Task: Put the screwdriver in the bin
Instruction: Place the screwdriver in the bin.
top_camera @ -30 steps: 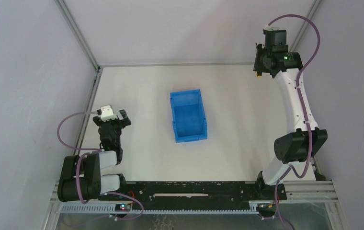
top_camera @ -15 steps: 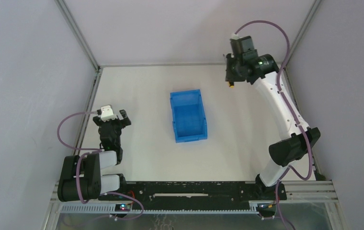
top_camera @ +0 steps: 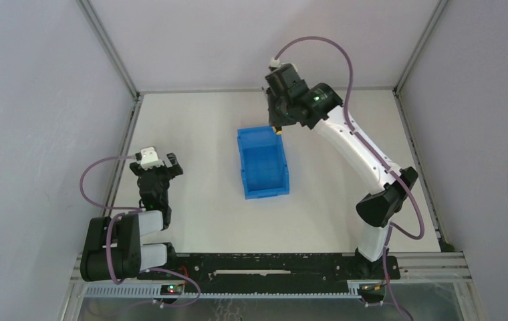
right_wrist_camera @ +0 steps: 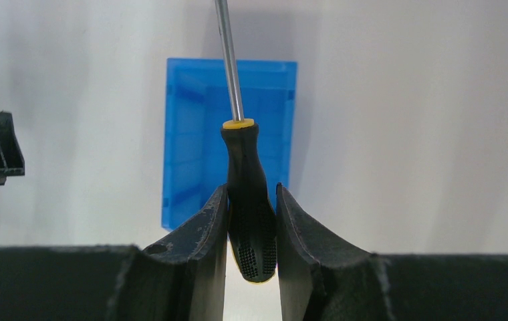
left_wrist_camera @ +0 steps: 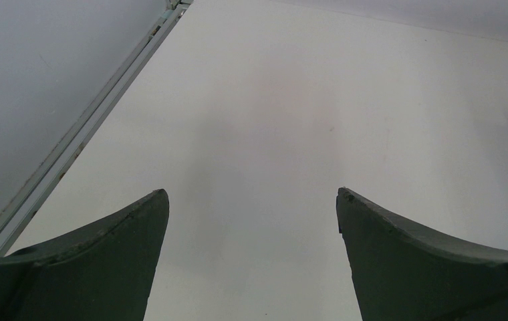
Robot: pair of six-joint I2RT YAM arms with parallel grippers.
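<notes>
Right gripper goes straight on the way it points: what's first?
Probably the bin, dead ahead of the right gripper; the held screwdriver, sticking out in front, would touch first. Depth unclear.

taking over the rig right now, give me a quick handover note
The right gripper has its jaws shut on the screwdriver handle, in the air at the far right corner of the bin, which holds nothing.
The left gripper is open with nothing in it, over the left side of the table.
Done: pickup and lift.
Left: carry it over the bin's inside and open the jaws.
</notes>
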